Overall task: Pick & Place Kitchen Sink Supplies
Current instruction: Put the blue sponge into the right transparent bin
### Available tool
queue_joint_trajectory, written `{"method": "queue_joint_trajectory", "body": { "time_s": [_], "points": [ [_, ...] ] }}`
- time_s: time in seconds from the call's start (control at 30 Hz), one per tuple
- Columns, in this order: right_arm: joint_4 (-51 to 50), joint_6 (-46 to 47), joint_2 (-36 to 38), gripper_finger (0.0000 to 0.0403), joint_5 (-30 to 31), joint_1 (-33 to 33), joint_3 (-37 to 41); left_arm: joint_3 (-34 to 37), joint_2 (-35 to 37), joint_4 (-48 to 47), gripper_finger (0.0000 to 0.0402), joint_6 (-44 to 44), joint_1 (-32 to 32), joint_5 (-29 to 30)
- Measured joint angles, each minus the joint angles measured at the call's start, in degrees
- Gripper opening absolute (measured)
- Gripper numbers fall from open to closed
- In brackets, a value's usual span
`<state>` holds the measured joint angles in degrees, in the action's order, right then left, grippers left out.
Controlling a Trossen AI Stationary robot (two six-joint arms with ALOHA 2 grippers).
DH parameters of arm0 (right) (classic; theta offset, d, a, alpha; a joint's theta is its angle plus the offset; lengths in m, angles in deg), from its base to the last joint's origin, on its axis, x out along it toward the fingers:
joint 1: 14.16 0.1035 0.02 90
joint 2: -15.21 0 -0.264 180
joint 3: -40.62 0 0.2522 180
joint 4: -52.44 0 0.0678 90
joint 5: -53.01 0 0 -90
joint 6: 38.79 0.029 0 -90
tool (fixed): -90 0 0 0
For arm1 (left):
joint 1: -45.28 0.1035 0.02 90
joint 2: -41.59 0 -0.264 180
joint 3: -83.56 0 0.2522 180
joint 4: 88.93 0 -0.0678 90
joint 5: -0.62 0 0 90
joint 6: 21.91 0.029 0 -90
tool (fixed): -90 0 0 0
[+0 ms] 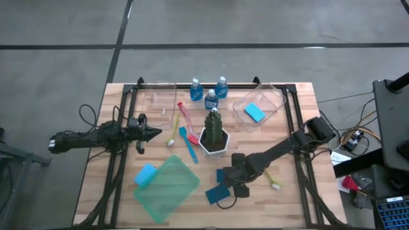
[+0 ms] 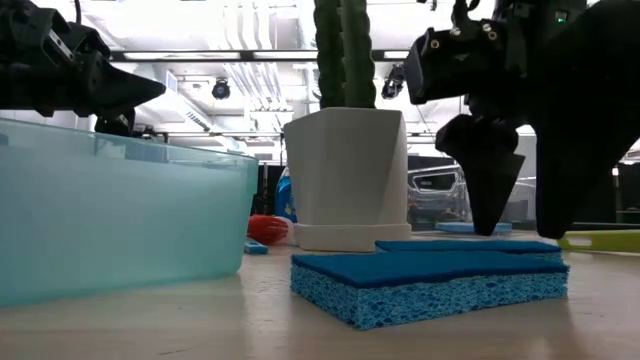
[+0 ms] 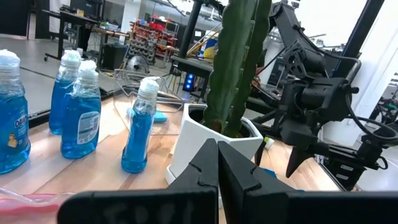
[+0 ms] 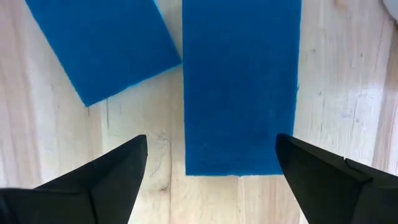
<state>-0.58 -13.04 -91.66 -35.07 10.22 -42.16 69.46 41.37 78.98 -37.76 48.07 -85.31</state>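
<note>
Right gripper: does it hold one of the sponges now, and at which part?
Nothing is held. The right gripper is open above a dark blue sponge, fingers on either side, not touching. The left gripper is shut and empty.

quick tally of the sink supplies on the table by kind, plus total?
Bottles: 4
Sponges: 4
Brushes: 4
Total: 12

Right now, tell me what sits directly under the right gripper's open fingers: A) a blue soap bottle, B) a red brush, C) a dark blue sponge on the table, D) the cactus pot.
C: the right gripper hangs open over a dark blue sponge lying flat on the wood.
</note>
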Motion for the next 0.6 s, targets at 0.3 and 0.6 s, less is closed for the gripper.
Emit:
{"method": "queue_joint_trajectory", "body": {
  "time_s": [0.3, 0.6],
  "points": [
    [0.29, 0.17, 0.15, 0.0354, 1.26, -0.18, 0.09, 0.00, -0.02, 0.00, 0.0000, 0.01, 0.00, 0.00],
    [1.25, 0.79, -0.02, 0.0359, 1.19, -1.75, 1.42, 0.00, -0.02, 0.02, 0.0000, 0.02, 0.00, 0.00]
  ]
}}
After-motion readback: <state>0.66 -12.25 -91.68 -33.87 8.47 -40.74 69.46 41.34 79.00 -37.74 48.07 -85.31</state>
